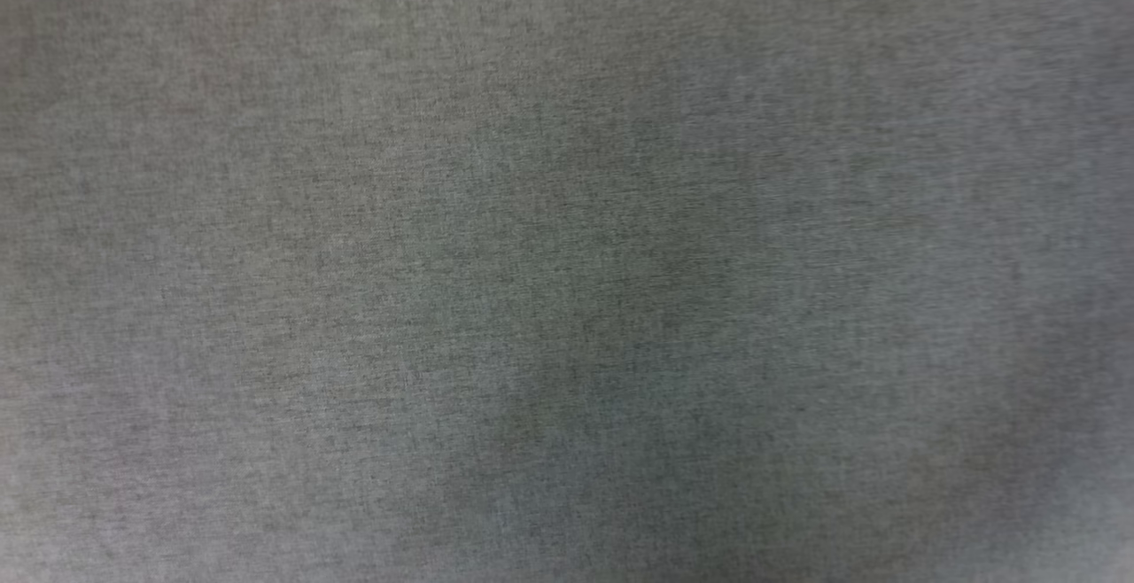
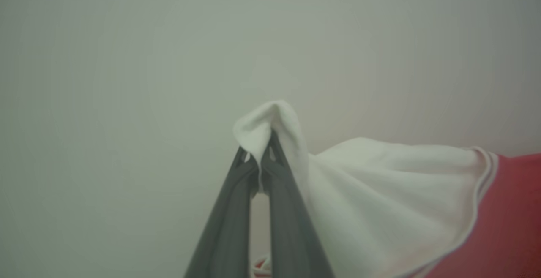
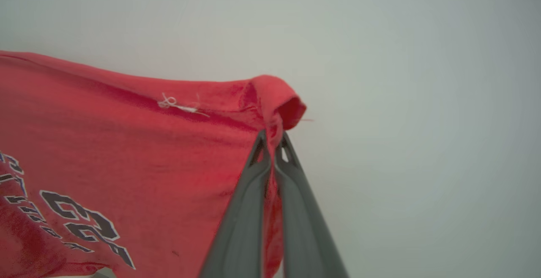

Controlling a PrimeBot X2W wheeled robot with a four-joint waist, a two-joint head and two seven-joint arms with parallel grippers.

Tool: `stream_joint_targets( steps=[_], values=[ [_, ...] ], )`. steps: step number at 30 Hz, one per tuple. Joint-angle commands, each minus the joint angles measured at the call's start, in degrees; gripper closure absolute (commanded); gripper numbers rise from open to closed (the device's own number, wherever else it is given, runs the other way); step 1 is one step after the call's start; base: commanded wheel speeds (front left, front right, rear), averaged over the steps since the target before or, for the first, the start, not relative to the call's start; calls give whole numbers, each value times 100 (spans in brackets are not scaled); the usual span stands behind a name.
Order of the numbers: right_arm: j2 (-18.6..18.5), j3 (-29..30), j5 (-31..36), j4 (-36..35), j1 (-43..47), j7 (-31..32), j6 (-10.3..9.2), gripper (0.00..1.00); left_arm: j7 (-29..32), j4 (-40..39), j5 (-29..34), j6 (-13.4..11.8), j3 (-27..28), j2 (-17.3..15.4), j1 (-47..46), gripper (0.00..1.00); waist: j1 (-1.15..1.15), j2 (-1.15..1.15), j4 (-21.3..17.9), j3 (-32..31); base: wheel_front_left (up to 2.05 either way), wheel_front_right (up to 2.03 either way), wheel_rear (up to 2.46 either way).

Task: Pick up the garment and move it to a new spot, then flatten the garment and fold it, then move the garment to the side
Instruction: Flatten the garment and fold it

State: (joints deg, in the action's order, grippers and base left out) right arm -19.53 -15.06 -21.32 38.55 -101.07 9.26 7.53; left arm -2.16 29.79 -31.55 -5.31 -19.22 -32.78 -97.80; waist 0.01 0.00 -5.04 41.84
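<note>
Pick-up looks done: left gripper (image 2: 258, 159) fingers clenched on the jersey (image 3: 127, 151) white sleeve (image 2: 380, 185), right gripper (image 3: 272, 151) fingers clenched on its red hem corner (image 3: 279, 96); placing, flattening, folding and side move look pending.

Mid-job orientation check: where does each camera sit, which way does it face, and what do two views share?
Head view: on the head, facing a blurred grey woven surface.
Left wrist view: on the left wrist, looking along the left gripper, jaws shut on a white sleeve fold of the garment.
Right wrist view: on the right wrist, looking along the right gripper, jaws shut on the garment's red edge; black lettering lower left.
Shared: both wrist views show the same garment.
</note>
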Motion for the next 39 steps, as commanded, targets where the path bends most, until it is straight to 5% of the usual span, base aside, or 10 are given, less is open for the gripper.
stream_joint_targets(
  steps=[1, 14, 23, 29, 39],
  values=[
    [-19, -51, -39, 56, -81, -30, -8, 100, -15, 0, -30, -27, 36, -9, 66, 100, -1, 0, 35, 83, 0, 0, 0],
    [-240, -1341, -1093, 659, 376, -270, -8, 100, -261, 140, -497, 212, 63, 212, 989, 100, -1, 0, 306, 87, 0, 0, 0],
    [-684, -1822, -1788, 93, 2461, -452, -8, 100, -570, -138, -1029, 381, 180, 160, 3136, 100, -1, 0, 380, -849, 0, 0, 0],
    [-983, -1719, -2068, -410, 4255, -451, -10, 100, -630, -842, -1435, 38, 347, 87, 5288, 100, -1, 0, 342, -1622, 0, 0, 0],
    [-1125, -1132, -2038, -1267, 6877, -99, -12, 100, -571, -2379, -1840, -954, 602, -54, 8574, 100, -1, 0, 312, -2681, 0, 0, 0]
  ],
)
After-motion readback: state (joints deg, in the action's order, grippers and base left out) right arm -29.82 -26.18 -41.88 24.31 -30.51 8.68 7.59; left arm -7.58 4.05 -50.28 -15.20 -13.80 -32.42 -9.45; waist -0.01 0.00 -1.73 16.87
